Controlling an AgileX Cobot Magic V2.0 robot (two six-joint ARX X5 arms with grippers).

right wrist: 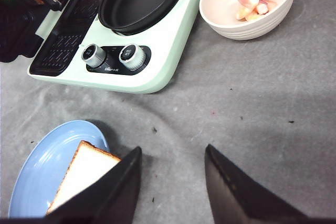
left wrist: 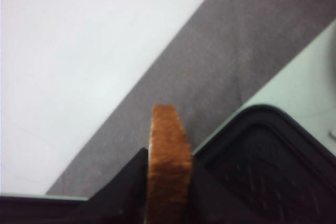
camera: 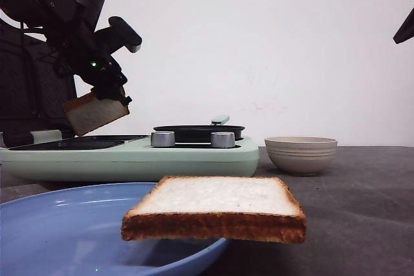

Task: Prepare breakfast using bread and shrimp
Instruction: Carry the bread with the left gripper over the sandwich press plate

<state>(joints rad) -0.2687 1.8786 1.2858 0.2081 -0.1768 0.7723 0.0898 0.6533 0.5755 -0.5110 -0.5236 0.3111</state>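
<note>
Front view: left hand (camera: 107,98) clamped on a bread slice (camera: 96,112), held tilted just above the grill plate (camera: 77,143) at the left end of the breakfast maker (camera: 194,156); second slice (camera: 217,208) lying flat across the blue plate (camera: 58,231) rim at the near table edge.

Left wrist view: crust edge upright between closed fingers (left wrist: 131,187), grill plate just below.

Right wrist view: right hand (right wrist: 173,182) spread wide, empty, nearer the plated slice (shrimp (right wrist: 253,4) waiting in the bowl (right wrist: 231,22)).
</note>
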